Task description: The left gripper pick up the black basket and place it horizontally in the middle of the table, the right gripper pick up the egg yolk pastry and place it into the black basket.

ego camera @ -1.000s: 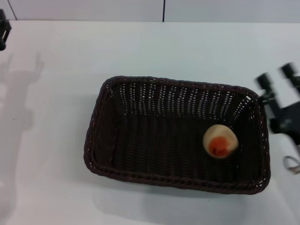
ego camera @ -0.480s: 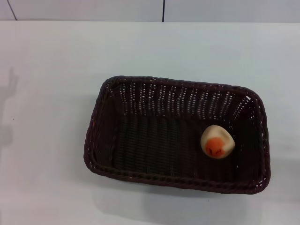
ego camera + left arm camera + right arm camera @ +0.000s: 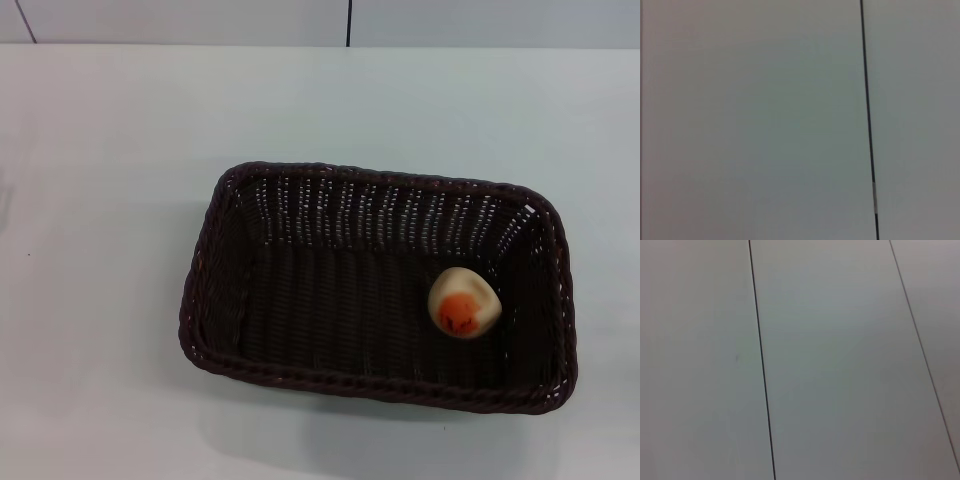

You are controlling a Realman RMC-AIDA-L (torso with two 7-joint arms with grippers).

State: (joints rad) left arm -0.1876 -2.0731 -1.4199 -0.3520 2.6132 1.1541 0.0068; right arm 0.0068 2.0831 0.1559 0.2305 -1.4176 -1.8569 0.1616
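Note:
The black basket (image 3: 300, 300) lies lengthwise across the middle of the white table (image 3: 100, 150) in the head view, its woven rim dark brown-black. Inside it, near the right end, rests the egg yolk pastry (image 3: 464, 303), a pale cream bun with an orange-red spot facing up. Neither gripper shows in any view. Both wrist views show only pale panels with thin dark seams.
A pale wall with a dark vertical seam (image 3: 349, 22) runs along the table's far edge. Bare white tabletop surrounds the basket on all sides.
One second ago the right gripper stood beside the basket's right end and the left gripper at the far left corner; both have since left the view. The pastry shifted slightly.

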